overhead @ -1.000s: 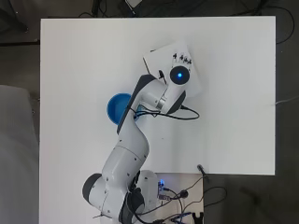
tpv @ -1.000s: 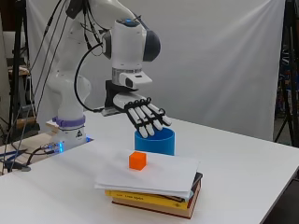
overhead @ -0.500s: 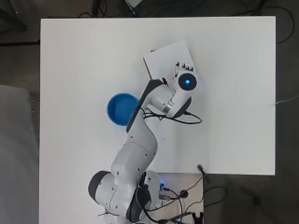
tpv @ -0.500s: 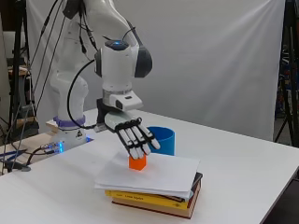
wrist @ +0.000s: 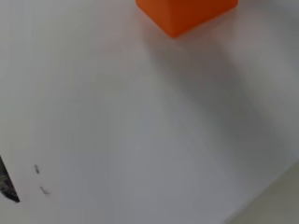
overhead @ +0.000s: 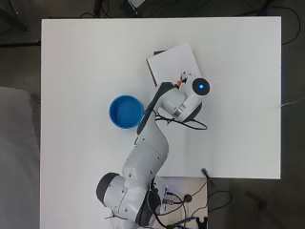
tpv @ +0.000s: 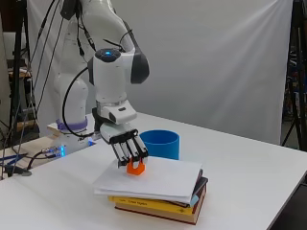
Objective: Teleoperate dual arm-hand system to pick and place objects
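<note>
A small orange cube (tpv: 135,167) rests on a white sheet (tpv: 163,179) that tops a stack of books (tpv: 158,207). The hand (tpv: 128,148) hangs right over the cube, its fingers fairly straight and pointing down, with the tips at the cube's upper edge. From overhead only a sliver of the cube (overhead: 179,83) shows beside the hand (overhead: 184,77), and the arm hides the rest. Up close in the wrist view, the cube (wrist: 187,14) sits on the white sheet (wrist: 140,130).
A blue round cup (tpv: 160,143) stands on the white table (tpv: 249,182) just behind the books; overhead the cup (overhead: 126,111) lies left of the arm. Cables and a control box (overhead: 181,198) sit by the arm's base.
The hand has come down onto the orange cube, and the arm has swung to the right in the overhead view. The cube has moved slightly.
</note>
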`<state>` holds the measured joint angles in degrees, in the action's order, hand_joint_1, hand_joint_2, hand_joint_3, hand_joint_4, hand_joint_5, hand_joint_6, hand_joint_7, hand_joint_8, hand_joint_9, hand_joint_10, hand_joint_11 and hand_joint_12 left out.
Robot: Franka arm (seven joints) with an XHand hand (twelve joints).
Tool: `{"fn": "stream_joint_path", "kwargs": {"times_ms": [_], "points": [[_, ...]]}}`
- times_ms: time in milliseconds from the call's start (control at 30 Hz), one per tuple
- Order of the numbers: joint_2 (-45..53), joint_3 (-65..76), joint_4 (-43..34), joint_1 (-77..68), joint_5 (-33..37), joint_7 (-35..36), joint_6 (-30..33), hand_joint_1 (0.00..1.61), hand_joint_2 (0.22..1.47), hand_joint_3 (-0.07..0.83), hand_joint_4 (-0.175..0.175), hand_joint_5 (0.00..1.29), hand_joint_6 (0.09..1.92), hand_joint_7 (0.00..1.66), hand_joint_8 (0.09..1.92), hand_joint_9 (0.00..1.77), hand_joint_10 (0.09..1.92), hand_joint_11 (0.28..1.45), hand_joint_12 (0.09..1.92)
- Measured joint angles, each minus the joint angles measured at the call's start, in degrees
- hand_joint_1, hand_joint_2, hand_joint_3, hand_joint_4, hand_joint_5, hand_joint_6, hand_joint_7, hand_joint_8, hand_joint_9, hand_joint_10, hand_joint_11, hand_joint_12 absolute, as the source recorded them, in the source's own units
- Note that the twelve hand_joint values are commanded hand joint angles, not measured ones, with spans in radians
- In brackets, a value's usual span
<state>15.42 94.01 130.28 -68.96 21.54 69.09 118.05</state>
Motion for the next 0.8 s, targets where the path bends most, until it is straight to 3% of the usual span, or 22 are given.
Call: {"fn": "stream_joint_path", "kwargs": {"times_ms": [100,200,367,533,800], "points": [[0.5,2.3,0.0,-2.9,2.7,2.2,-1.2,0.97,1.18,0.002,0.172,0.84,1.20,0.92,1.86,1.17,1.88,0.76,1.66],[1.8,6.8,0.2,-7.6,3.6,2.1,-1.0,0.96,1.18,0.000,0.175,0.84,1.21,0.99,1.92,1.26,1.92,0.82,1.73],[-4.6,7.3,0.2,-7.8,-4.5,-4.1,-0.1,0.95,1.19,0.002,0.175,0.82,1.24,1.09,1.92,1.38,1.92,0.93,1.79],[-19.8,-12.4,0.6,6.7,-14.5,-9.1,0.2,0.91,1.23,0.003,0.175,0.75,1.35,1.19,1.92,1.48,1.92,1.06,1.85],[-44.0,-49.5,1.2,30.8,-29.4,-15.6,-0.4,0.89,1.25,0.001,0.175,0.71,1.41,1.25,1.92,1.54,1.92,1.14,1.89]]}}
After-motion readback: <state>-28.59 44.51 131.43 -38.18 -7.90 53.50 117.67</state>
